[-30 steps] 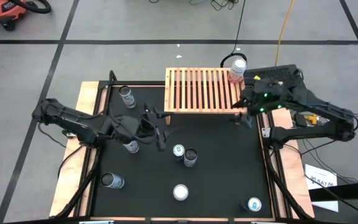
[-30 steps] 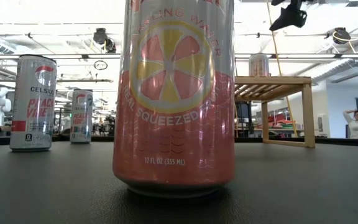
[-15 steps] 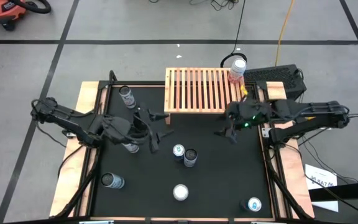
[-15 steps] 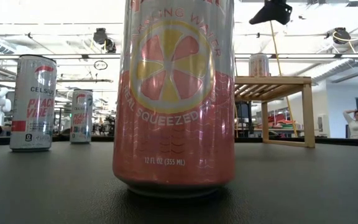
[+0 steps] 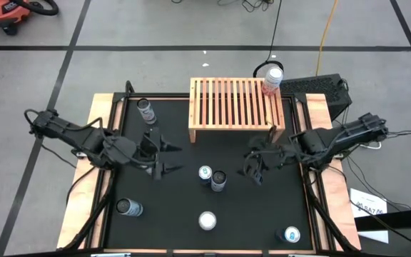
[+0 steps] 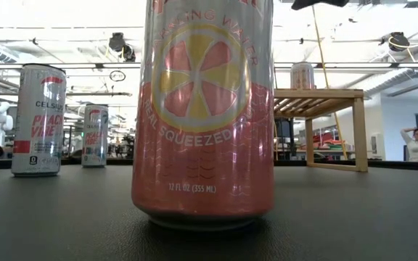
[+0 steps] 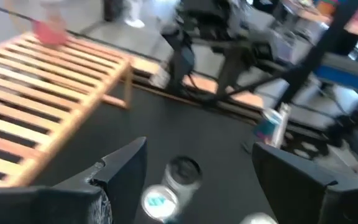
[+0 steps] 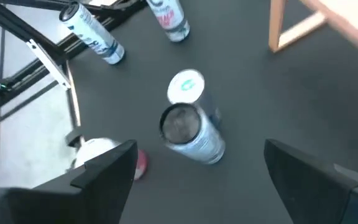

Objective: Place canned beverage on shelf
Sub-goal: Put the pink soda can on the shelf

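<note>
From my station the light is bright and even from ceiling lamps (image 6: 118,42) that wash out the room beyond, shadows on the black table (image 5: 262,207) stay faint, and my left wrist view is smeared with motion blur.

A low light-wood shelf (image 5: 235,104) with a slatted top stands at the far edge of the black mat. One pink can (image 5: 271,81) stands upright on its far right corner. Seven other cans stand scattered on the mat, two (image 5: 212,177) touching near the middle.
</note>
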Controlling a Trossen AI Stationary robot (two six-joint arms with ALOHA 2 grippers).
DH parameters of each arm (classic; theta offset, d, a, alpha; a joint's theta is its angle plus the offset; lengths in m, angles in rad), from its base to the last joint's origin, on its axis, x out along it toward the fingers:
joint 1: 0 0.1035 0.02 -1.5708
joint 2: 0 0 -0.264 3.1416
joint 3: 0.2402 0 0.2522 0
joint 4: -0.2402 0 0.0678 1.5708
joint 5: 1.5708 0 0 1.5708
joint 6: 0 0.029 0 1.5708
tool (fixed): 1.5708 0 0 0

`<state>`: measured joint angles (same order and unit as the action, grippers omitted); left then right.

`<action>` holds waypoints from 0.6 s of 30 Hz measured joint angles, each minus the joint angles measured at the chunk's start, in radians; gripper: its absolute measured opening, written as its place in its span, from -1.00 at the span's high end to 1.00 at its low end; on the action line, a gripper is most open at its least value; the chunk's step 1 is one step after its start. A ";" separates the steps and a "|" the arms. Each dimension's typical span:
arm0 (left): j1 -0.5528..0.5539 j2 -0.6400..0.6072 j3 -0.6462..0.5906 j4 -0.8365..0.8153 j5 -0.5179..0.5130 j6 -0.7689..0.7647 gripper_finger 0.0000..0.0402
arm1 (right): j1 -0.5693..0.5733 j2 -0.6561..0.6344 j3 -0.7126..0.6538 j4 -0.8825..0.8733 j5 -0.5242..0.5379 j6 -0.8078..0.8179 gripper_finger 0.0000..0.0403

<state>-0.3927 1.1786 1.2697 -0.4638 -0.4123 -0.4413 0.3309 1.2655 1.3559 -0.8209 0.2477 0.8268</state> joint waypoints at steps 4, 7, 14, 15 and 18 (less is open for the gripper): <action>-0.025 0.012 -0.017 -0.006 0.040 0.002 -0.45 | 0.090 0.026 0.002 -0.079 0.073 0.173 -0.67; -0.050 0.019 -0.030 -0.011 0.044 0.001 -0.45 | 0.159 0.058 0.002 -0.117 0.092 0.309 -0.67; -0.114 0.053 -0.033 0.007 0.059 0.001 -0.45 | 0.301 0.171 0.002 -0.072 0.097 0.535 -0.67; -0.126 0.062 -0.033 0.012 0.062 -0.001 -0.45 | 0.315 0.189 0.002 -0.064 0.097 0.559 -0.67; -0.156 0.098 -0.033 0.048 0.070 -0.021 -0.45 | 0.350 0.232 0.002 -0.014 0.096 0.622 -0.67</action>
<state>-0.5489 1.2767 1.2366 -0.4154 -0.3421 -0.4624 0.6811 1.4979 1.3582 -0.8347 0.3439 1.4486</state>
